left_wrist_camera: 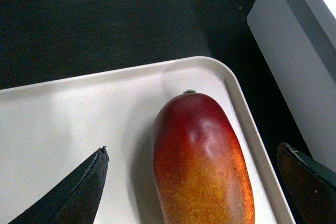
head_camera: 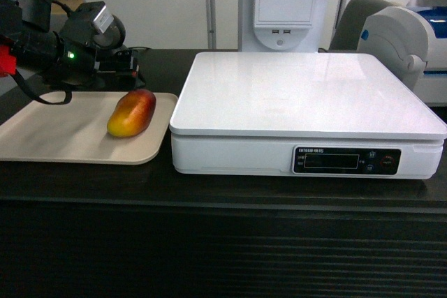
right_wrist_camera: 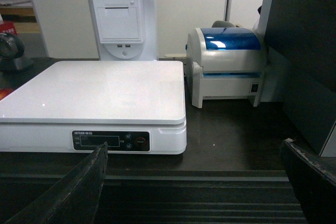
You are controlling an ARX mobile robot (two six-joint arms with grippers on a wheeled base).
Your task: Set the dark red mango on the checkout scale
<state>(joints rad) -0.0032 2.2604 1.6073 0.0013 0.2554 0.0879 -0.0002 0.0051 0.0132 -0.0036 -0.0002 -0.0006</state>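
Dark red mango (left_wrist_camera: 202,161) lies on beige tray (left_wrist_camera: 63,124), between the wide-open, empty left gripper (left_wrist_camera: 194,182) fingers, not yet touched. Risk: smooth oval skin could roll or slip on closure. Scale (head_camera: 307,95) beyond its right finger.

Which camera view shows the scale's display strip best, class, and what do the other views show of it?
The right wrist view: the display strip faces the camera, near and only slightly covered by a fingertip, on the scale. The head view shows it too, but looking down on it. The left wrist view shows only a white side of the scale, no display.
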